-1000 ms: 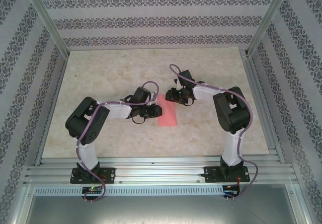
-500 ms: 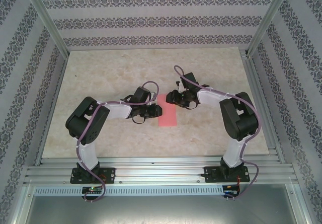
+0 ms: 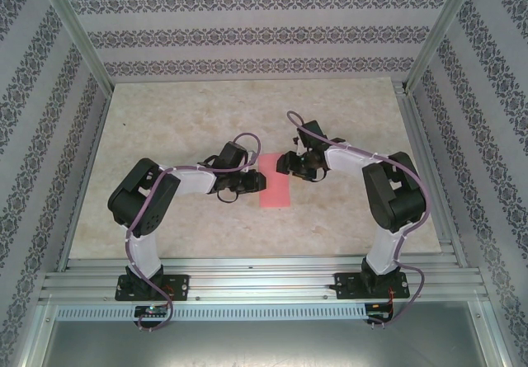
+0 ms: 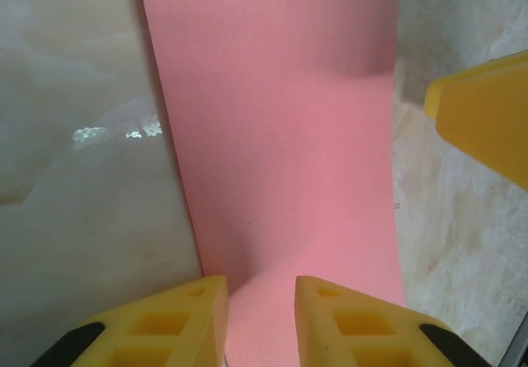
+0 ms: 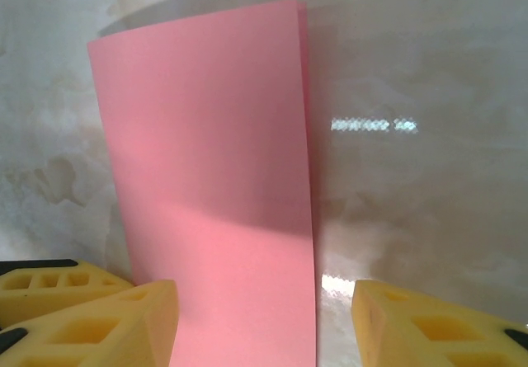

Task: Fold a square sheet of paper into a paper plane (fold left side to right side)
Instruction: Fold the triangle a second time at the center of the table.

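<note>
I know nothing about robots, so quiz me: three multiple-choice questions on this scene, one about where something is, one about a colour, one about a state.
1. Where is the pink paper?
A) on the table, between the left gripper and right gripper
B) at the far left corner
C) lifted in the air

2. What colour are the gripper fingers?
A) blue
B) yellow
C) white

3. What state is the paper in?
A) crumpled
B) an unfolded square
C) folded in half

Answers:
1 A, the top view shows it lying between the arms' tips.
2 B, both wrist views show yellow.
3 C, two layers show at its corner in the right wrist view.
</note>
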